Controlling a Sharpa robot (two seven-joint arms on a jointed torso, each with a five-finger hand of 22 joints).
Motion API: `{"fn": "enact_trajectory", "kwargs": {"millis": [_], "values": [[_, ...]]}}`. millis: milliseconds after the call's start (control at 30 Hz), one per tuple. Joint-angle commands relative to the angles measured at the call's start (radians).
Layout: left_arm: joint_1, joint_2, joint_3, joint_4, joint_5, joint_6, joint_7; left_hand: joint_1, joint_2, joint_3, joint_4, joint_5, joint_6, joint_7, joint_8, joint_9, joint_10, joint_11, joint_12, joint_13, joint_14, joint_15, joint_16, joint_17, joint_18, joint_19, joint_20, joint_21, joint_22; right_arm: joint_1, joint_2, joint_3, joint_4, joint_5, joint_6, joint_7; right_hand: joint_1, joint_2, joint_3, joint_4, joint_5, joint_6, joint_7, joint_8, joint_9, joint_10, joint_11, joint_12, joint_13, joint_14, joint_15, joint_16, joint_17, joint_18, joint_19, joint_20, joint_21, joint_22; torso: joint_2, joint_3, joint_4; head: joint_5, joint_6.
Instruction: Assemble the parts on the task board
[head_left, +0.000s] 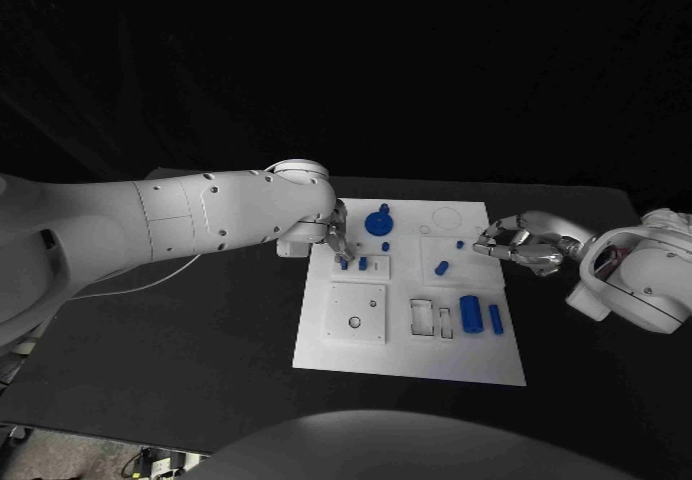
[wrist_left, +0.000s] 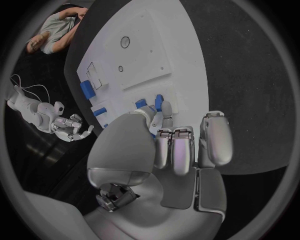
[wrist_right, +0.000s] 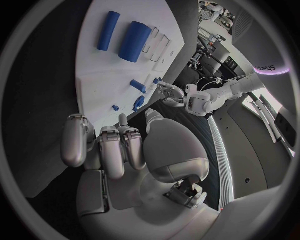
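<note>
Blue pegs (head_left: 355, 264) stand just beside left hand's (head_left: 335, 240) fingertips.

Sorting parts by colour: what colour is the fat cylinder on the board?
Blue; the fat cylinder shows best in the right wrist view.

A black table (head_left: 216, 350) against dark surroundings.

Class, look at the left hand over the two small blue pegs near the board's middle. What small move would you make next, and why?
Probably lower the left hand slightly and close its fingertips on the nearer of the small blue pegs. Its fingers point down right at them on the task board, but no view shows a firm grip yet. The right hand hovers at the board's right edge.
</note>
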Motion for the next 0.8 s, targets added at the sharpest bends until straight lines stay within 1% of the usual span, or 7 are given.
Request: {"fn": "enact_trajectory", "kwargs": {"millis": [33,300,367,467,800], "values": [[-0.010,0.004,-0.005,0.002,0.003,0.053,-0.161,-0.006,0.003,0.005,0.001,-0.009,0.002,-0.005,-0.005,-0.002,0.106,0.000,0.002,0.262,0.100,-0.003,-0.009,0.255,0.012,-0.010,0.000,-0.006,0.077,-0.001,0.000,0.000,0.001,-0.004,0.009,0.005,0.013,0.001,-0.001,-0.003,0.004,0.002,0.002,-0.006,-0.001,0.104,0.008,0.000,0.263,0.106,0.005,0.003,0.263,0.017,-0.005,0.002,-0.006,0.167,0.001,-0.0003,-0.0002,-0.001,0.000],[-0.013,0.002,-0.005,0.000,-0.008,0.058,-0.161,-0.012,0.001,0.006,-0.001,-0.016,-0.005,-0.003,-0.010,-0.003,0.106,0.002,0.002,0.262,0.099,-0.002,-0.015,0.252,0.014,-0.014,0.001,-0.015,0.071,-0.001,-0.001,0.000,0.001,-0.004,0.009,0.005,0.013,0.001,-0.001,-0.003,0.004,0.002,0.002,-0.006,-0.001,0.104,0.008,0.000,0.263,0.106,0.005,0.003,0.263,0.017,-0.005,0.002,-0.006,0.167,0.001,-0.0005,0.0004,0.000,0.000],[-0.014,0.000,-0.005,0.002,-0.009,0.053,-0.159,-0.005,0.001,0.014,-0.014,-0.007,-0.006,-0.004,-0.009,-0.002,0.106,0.001,0.002,0.262,0.099,-0.002,-0.015,0.252,0.014,-0.013,0.001,-0.016,0.071,-0.001,-0.002,0.000,0.001,-0.004,0.008,0.005,0.013,0.001,-0.001,-0.003,0.004,0.002,0.002,-0.006,-0.001,0.104,0.008,0.000,0.263,0.106,0.005,0.003,0.263,0.017,-0.005,0.002,-0.006,0.167,0.001,-0.0007,0.0006,0.000,0.000],[-0.014,-0.004,-0.005,0.009,-0.010,0.038,-0.157,0.004,-0.006,0.023,-0.031,-0.005,-0.003,-0.006,-0.007,0.000,0.106,0.000,0.002,0.262,0.099,-0.003,-0.015,0.252,0.014,-0.012,0.001,-0.017,0.072,-0.002,-0.002,0.000,0.001,-0.004,0.008,0.006,0.013,0.001,-0.001,-0.003,0.004,0.002,0.002,-0.006,-0.001,0.104,0.008,0.000,0.263,0.106,0.005,0.003,0.263,0.017,-0.005,0.002,-0.006,0.167,0.001,-0.0009,0.0006,0.001,0.000],[-0.014,-0.026,-0.003,0.039,-0.024,-0.018,-0.149,0.018,-0.024,0.045,-0.062,-0.010,0.004,-0.009,-0.002,0.002,0.106,-0.003,0.002,0.262,0.099,-0.005,-0.018,0.250,0.014,-0.009,-0.001,-0.017,0.074,-0.003,-0.003,0.000,0.000,-0.004,0.004,0.007,0.013,0.001,-0.001,-0.003,0.004,0.002,0.002,-0.006,-0.001,0.104,0.008,0.000,0.263,0.106,0.005,0.003,0.263,0.017,-0.005,0.002,-0.006,0.167,0.000,-0.0007,0.0005,-0.002,0.000]]}}
